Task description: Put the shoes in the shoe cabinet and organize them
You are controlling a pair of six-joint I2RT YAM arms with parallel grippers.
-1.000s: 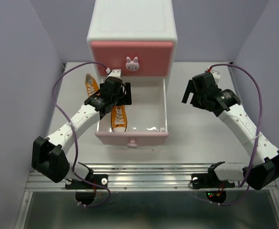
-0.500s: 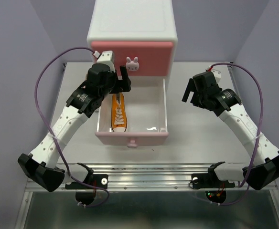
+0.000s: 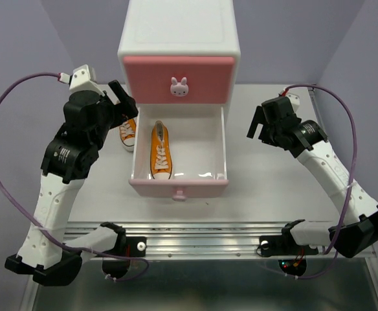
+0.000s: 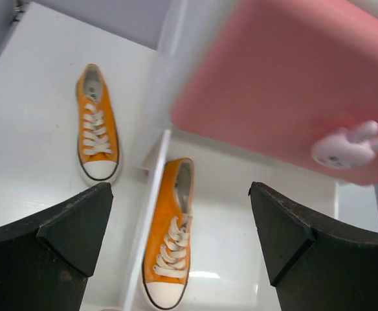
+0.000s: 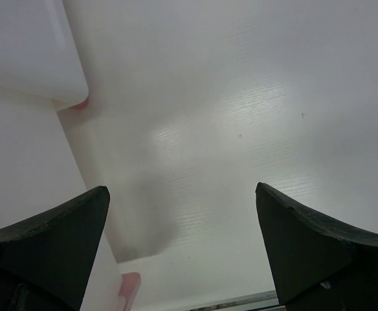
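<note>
One orange shoe (image 3: 160,150) is in your drawer (image 3: 199,146), its mate (image 3: 128,131) lies outside at nine o'clock; left gripper (image 4: 179,188) and right gripper (image 5: 182,191) gape empty.

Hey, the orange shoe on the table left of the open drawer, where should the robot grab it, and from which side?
Probably from straight above with the open left gripper, pinching the orange shoe across its two sides at the laced middle. It sits upright on its sole, angled to the drawer wall, so that narrow midsection should fit between the fingers.
</note>
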